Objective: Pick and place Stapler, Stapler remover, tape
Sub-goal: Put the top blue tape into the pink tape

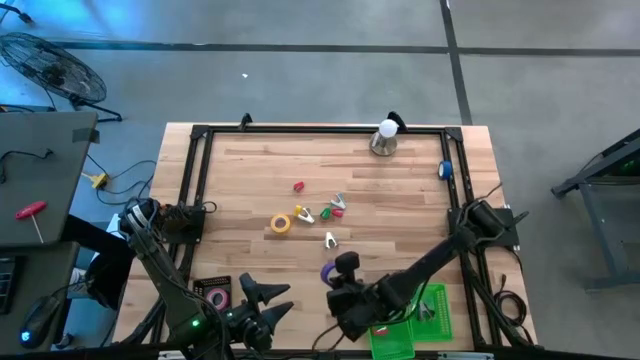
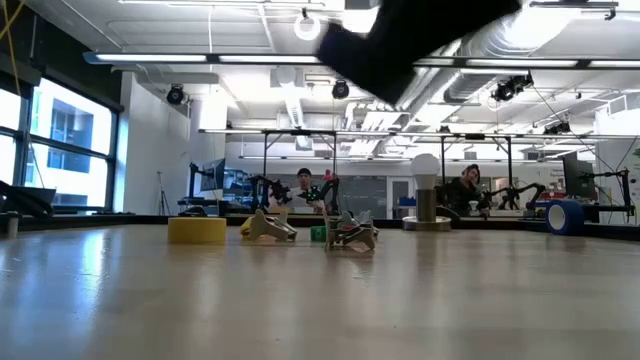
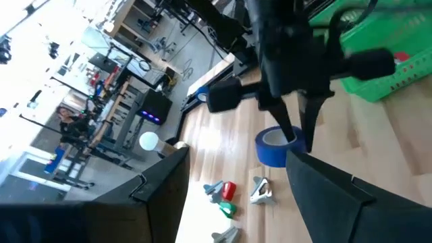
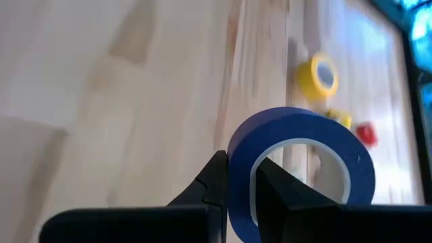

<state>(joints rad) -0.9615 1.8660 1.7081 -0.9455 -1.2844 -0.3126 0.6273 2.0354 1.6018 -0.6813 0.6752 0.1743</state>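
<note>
Wooden table (image 1: 260, 170) edged by a black metal frame (image 1: 320, 129). At the far edge, a white bulb on a round metal base (image 1: 384, 137), upright. Just by the right-hand rail, a blue roll (image 1: 445, 170). Near the front right corner, a green basket (image 1: 432, 312). Off the table to the left, a grey desk (image 1: 40, 170) carrying a red-handled tool (image 1: 30, 211); beyond that, a wire fan (image 1: 55, 70) on the floor. Across the room, two people (image 2: 304, 182) seated at benches.
</note>
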